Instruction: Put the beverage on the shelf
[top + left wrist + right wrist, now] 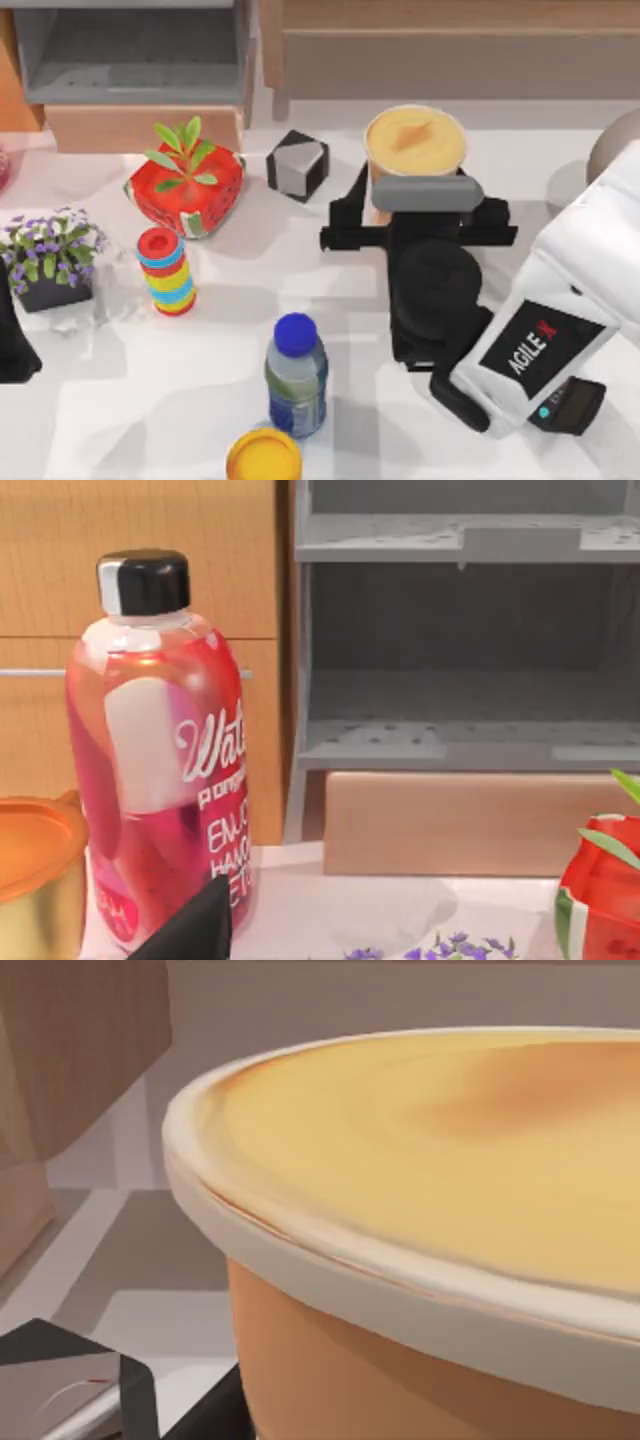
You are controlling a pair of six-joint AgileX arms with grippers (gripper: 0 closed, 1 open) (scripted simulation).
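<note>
Wooden boards frame the one shelf at the back of the surface. Just before it, the one cup is met by the right gripper; whether it is clamped cannot be told. Grasping seems in hand; lifting rearward follows. Left arm is parked.

The beverage has its lower body hidden beneath the right gripper; finger state indeterminable. Yellow lid cropped by bottom edge. Pink bottle base cropped.
</note>
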